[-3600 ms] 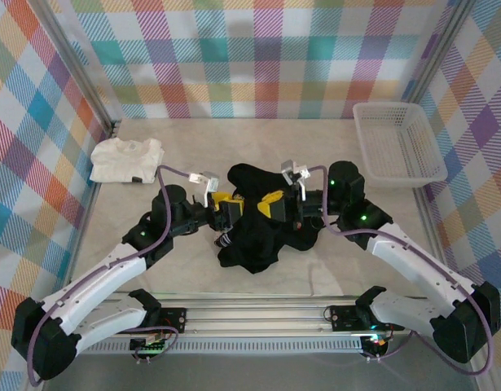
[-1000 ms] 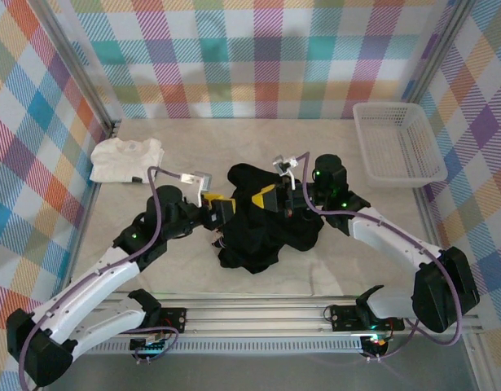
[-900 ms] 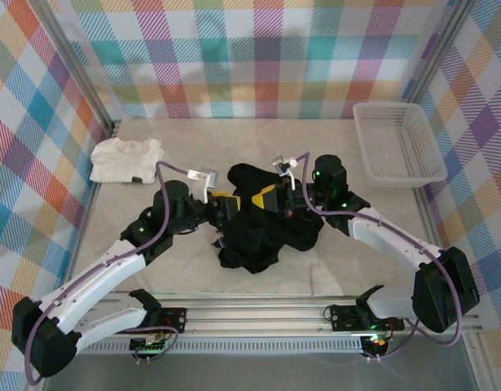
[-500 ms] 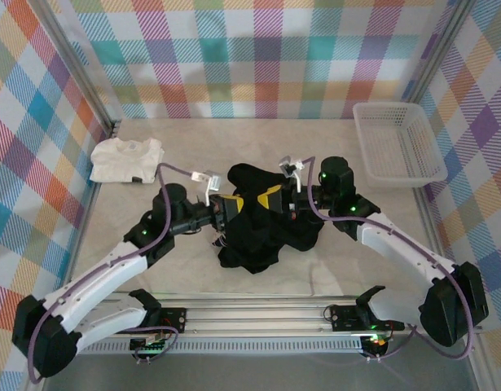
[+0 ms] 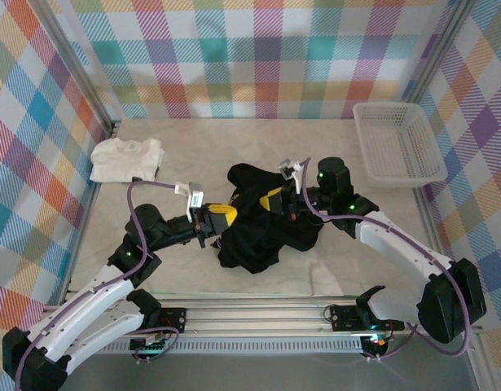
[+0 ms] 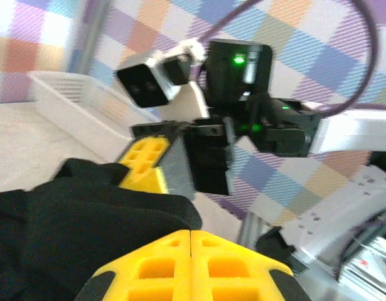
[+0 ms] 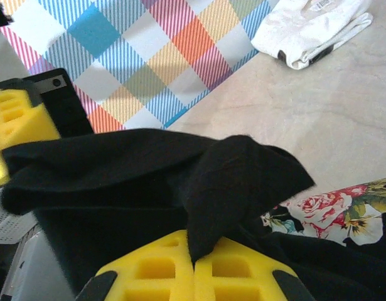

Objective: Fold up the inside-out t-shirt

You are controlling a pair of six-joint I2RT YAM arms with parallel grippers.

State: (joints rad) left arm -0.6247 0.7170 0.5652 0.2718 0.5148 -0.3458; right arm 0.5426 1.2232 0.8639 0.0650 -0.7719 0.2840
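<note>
from above, a large black t-shirt of soft cloth lies crumpled in a heap in the middle of the pale marbled table, between the two arms. the left hand, with yellow padded fingers, is at the heap's left edge. the right hand, with the same yellow pads, sits at the heap's upper middle. the two hands are near each other, with a ridge of black cloth between them. a smaller white folded t-shirt lies well apart at the table's far left, and a white plastic mesh basket stands at the far right beside the checked wall. in the left wrist view, the left hand's two yellow pads are pressed flat together with no gap, empty, in front of the black t-shirt, which rises to their tips and spreads away to the left. just beyond the cloth is the right hand, with a green light glowing on the black wrist above it. in the right wrist view, the right hand's pads are closed tight on a fold of the black t-shirt that drapes down into the seam between them. a floral print of red roses shows on the cloth at the lower right, and the white folded t-shirt lies on the table at the upper right.
</note>
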